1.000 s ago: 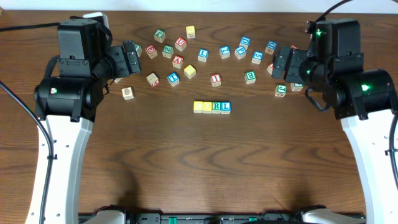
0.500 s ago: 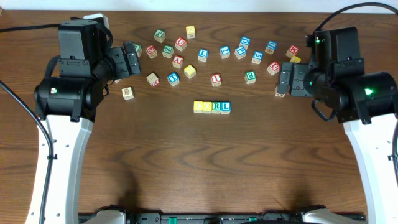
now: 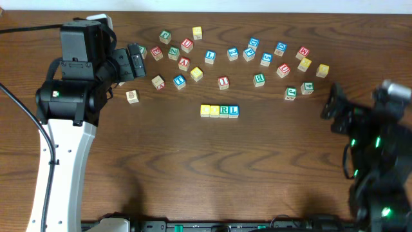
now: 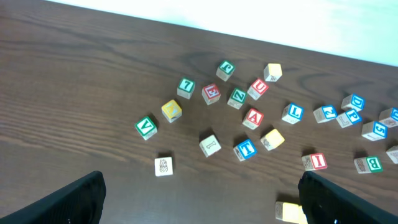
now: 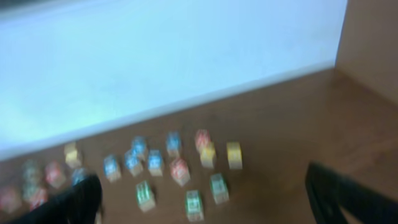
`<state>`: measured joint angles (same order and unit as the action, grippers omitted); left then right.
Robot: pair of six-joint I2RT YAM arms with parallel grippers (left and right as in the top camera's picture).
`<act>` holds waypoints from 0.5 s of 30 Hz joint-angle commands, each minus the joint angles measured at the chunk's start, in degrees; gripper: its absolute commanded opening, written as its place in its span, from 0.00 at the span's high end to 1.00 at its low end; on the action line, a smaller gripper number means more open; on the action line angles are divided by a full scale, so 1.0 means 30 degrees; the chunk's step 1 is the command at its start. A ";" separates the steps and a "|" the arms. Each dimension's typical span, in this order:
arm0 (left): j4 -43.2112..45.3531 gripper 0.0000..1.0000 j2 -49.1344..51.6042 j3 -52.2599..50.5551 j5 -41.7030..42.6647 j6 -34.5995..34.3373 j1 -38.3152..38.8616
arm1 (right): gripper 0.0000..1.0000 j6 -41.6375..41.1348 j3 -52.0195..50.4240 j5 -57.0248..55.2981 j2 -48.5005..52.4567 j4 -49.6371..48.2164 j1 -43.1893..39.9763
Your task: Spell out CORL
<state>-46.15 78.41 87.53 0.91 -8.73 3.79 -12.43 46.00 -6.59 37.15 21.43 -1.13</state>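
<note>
A row of several letter blocks [image 3: 219,111] lies side by side at the table's middle; the last two read R and L, the first two are yellow. Its left end shows in the left wrist view [image 4: 291,212]. Many loose letter blocks [image 3: 223,82] lie scattered behind the row. My left gripper [image 3: 136,59] is open and empty, held above the table's back left; in its own view the fingertips [image 4: 202,205] stand wide apart. My right gripper [image 3: 336,106] is open and empty at the right side, well clear of the row. Its view [image 5: 202,199] is blurred.
Loose blocks at the back right [image 3: 304,64] lie just behind my right gripper and show in the right wrist view [image 5: 180,168]. A single pale block [image 3: 132,96] lies near my left arm. A white wall runs along the table's back edge [image 4: 249,25].
My right arm has pulled back from the back-right blocks toward the front right and now is held high at the right edge. My left arm and the row of blocks have not moved.
</note>
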 commanded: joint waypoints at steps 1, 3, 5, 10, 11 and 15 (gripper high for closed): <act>-0.0036 0.02 0.0051 0.0189 -0.0248 0.0197 -0.0066 | 0.01 0.0313 -0.4218 0.0328 -0.3373 -0.1909 -0.0350; -0.0036 0.02 0.0051 0.0189 -0.0248 0.0197 -0.0066 | 0.01 0.0306 -0.6841 0.0335 -0.5697 -0.3082 -0.0423; -0.0036 0.02 0.0051 0.0189 -0.0248 0.0197 -0.0066 | 0.01 0.0306 -0.9034 0.0532 -0.7664 -0.3840 -0.0423; -0.0036 0.02 0.0051 0.0189 -0.0248 0.0197 -0.0066 | 0.01 0.0262 -1.3034 0.1450 -1.1045 -0.5297 -0.0415; -0.0036 0.02 0.0051 0.0189 -0.0248 0.0197 -0.0066 | 0.01 0.0219 -1.3508 0.1552 -1.1402 -0.5472 -0.0415; -0.0036 0.02 0.0051 0.0189 -0.0248 0.0197 -0.0066 | 0.01 0.0153 -1.5008 0.1814 -1.2276 -0.5792 -0.0408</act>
<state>-46.17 78.43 87.53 0.91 -8.73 3.79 -12.32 2.81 -2.66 1.87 4.56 -1.54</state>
